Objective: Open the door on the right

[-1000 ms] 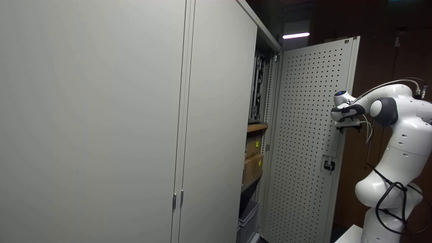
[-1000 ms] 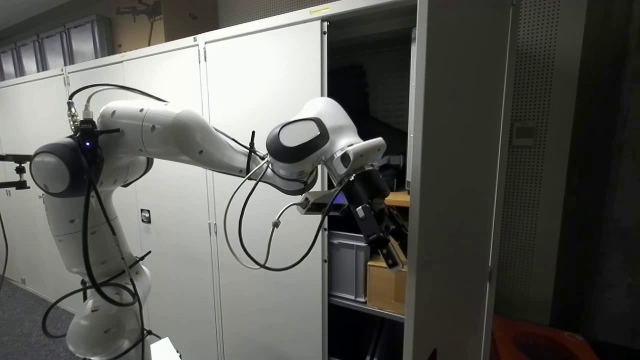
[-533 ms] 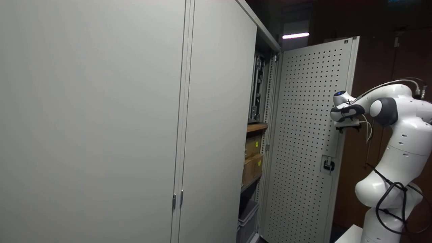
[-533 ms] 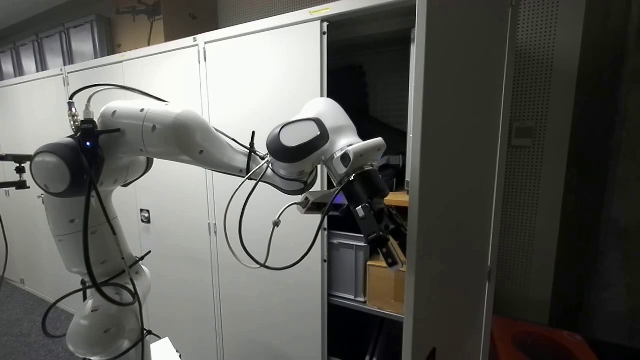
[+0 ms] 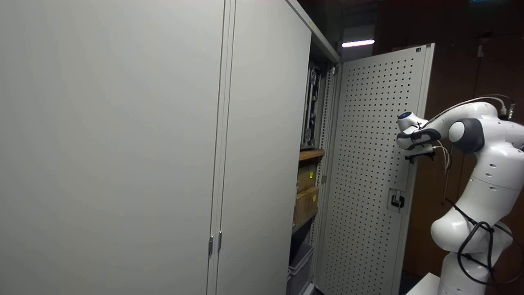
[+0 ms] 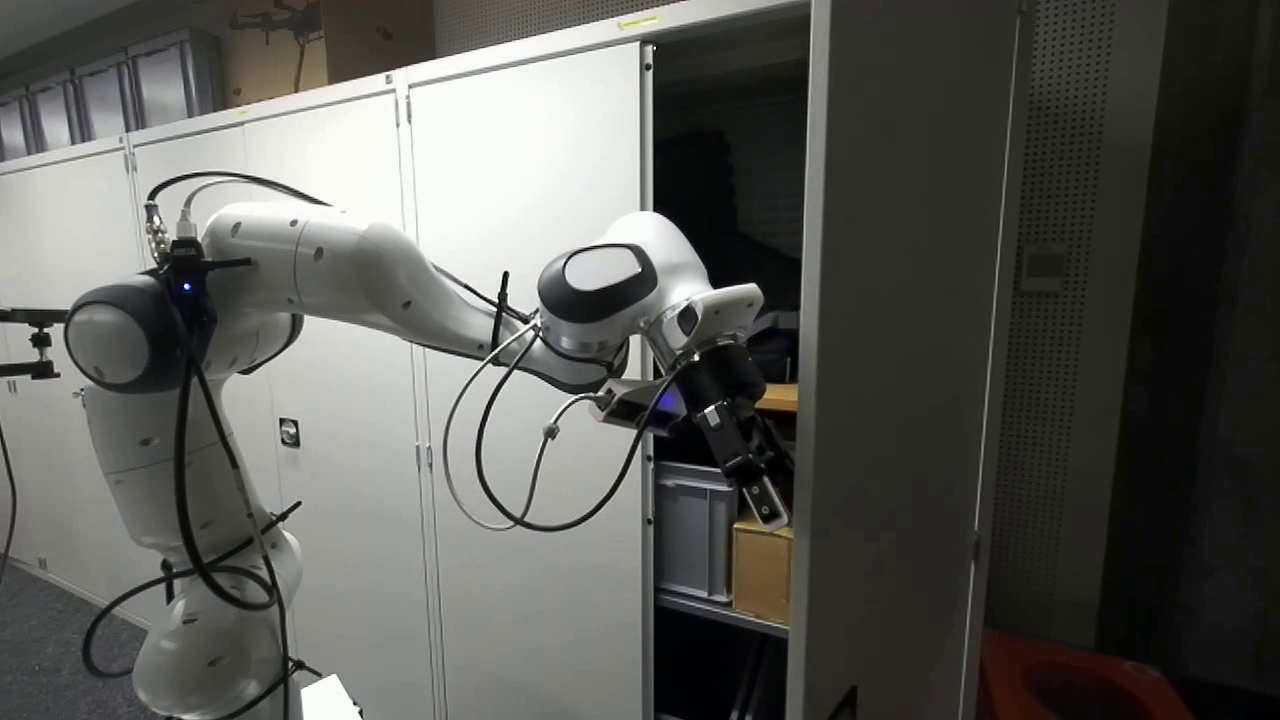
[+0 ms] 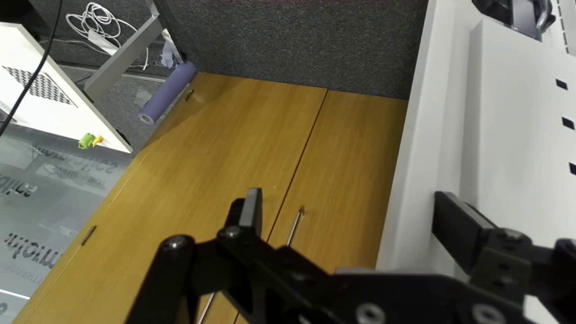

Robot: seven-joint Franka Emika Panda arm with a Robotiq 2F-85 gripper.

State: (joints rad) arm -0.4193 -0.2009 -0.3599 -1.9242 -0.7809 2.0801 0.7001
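The fingers [image 7: 454, 220] stand spread low in the wrist view, clenching nothing, one seemingly against the inner face of the metal door [image 7: 504, 135] at the right, which should swing stiff and fairly heavy, best pushed near its free edge.

Door [image 5: 366, 172] whose lower free corner was cut off in both exterior views, cardboard box [image 6: 761, 574] that the door's edge partly hid
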